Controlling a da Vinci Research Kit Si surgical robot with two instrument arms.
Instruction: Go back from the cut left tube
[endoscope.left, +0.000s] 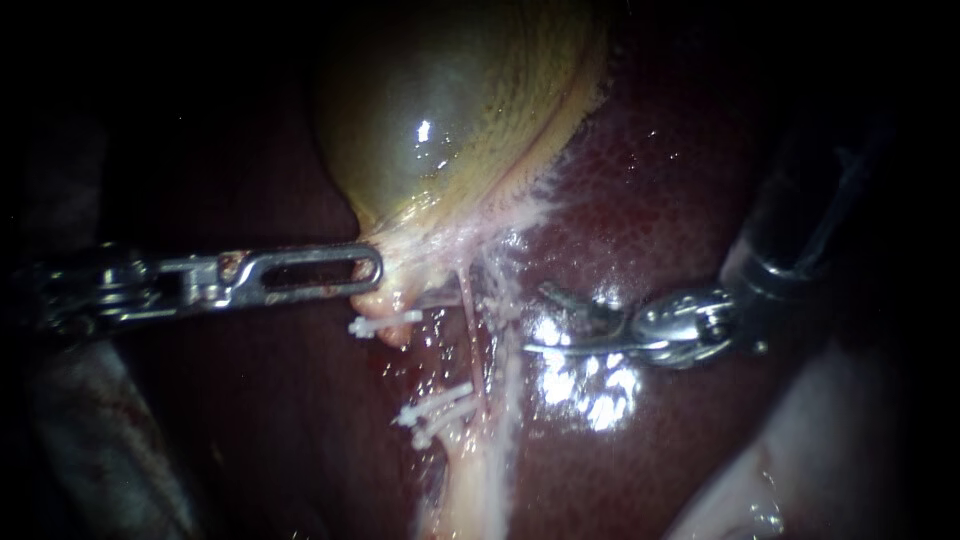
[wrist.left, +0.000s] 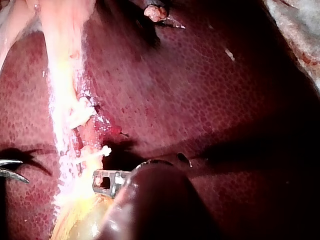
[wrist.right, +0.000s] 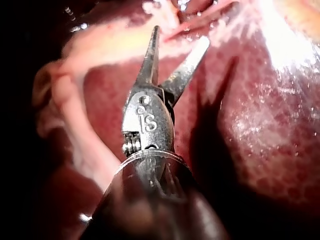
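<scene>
Two instruments are laid across the liver (endoscope.left: 660, 200), and stamped marks (wrist.right: 146, 117) are picked out on the right one's hinge block in its wrist view. The left instrument (endoscope.left: 378, 272) is brought in level from nine o'clock, its slotted jaws clamped on the pale neck of the gallbladder (endoscope.left: 450, 120), whose yellow-green body is seen bulging toward twelve o'clock. The right instrument (endoscope.left: 533, 320) is swung in from three o'clock, its shaft dropped down from two o'clock, and its two thin blades are spread in a clear V with nothing caught between them. The cut left tube (endoscope.left: 398, 332) is found at nine o'clock from those blade tips, apart from them and parted in two. Its upper stump is tucked just under the left jaws' tip and crossed by a white clip (endoscope.left: 372, 325); its lower stump is set toward six o'clock and pinned by more white clips (endoscope.left: 435, 408). A thin uncut tube (endoscope.left: 468, 310) is strung between blades and stumps.
</scene>
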